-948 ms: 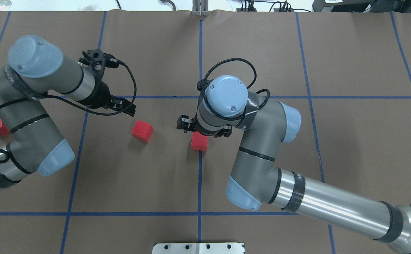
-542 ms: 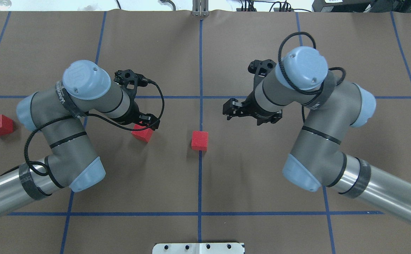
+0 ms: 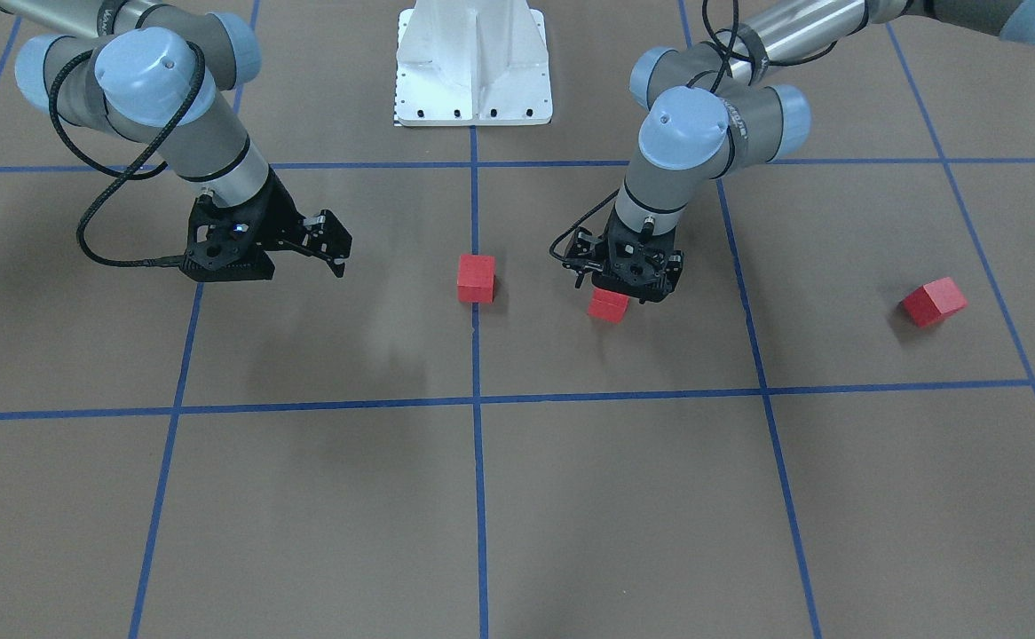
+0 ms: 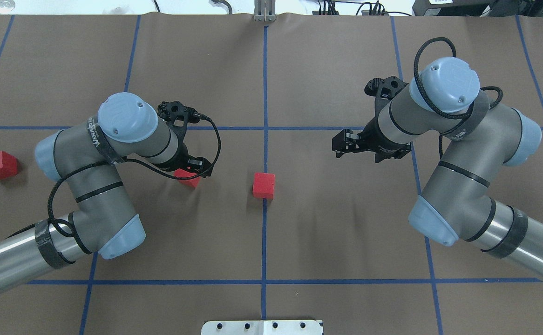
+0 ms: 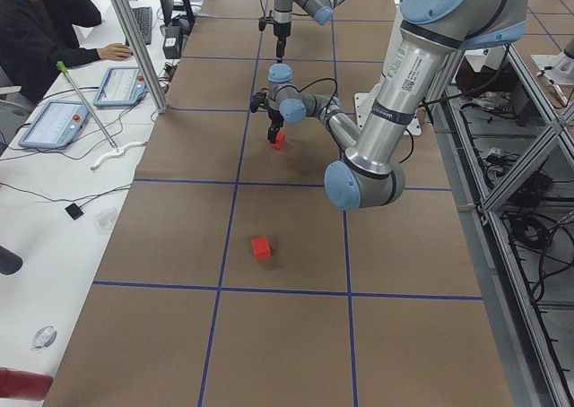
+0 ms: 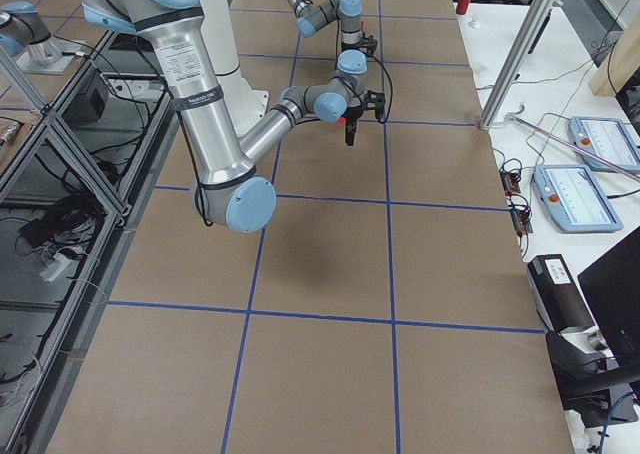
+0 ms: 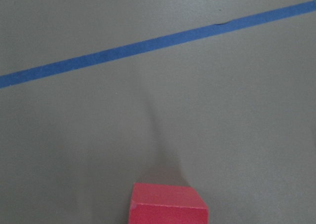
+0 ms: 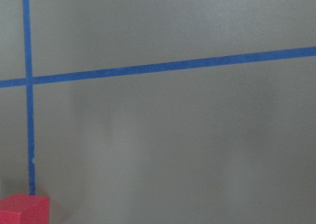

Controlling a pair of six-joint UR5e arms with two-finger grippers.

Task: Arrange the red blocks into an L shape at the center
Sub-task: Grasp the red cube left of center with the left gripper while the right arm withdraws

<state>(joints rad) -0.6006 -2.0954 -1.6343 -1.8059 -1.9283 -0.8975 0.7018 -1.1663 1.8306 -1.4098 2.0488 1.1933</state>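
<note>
Left gripper point(image 3: 626, 282) hangs over a red block point(image 3: 608, 306) that pokes out at its 6 o'clock in the front view; I cannot tell whether the fingers grip it. Second block point(image 4: 264, 185) sits on the centre line point(image 4: 265, 93), with the third block point(image 4: 0, 164) far off at 3 o'clock. Right gripper point(image 4: 343, 144) is spread and empty.

Block point(image 4: 189, 178) half-hidden under left end effector point(image 4: 197, 167)
</note>
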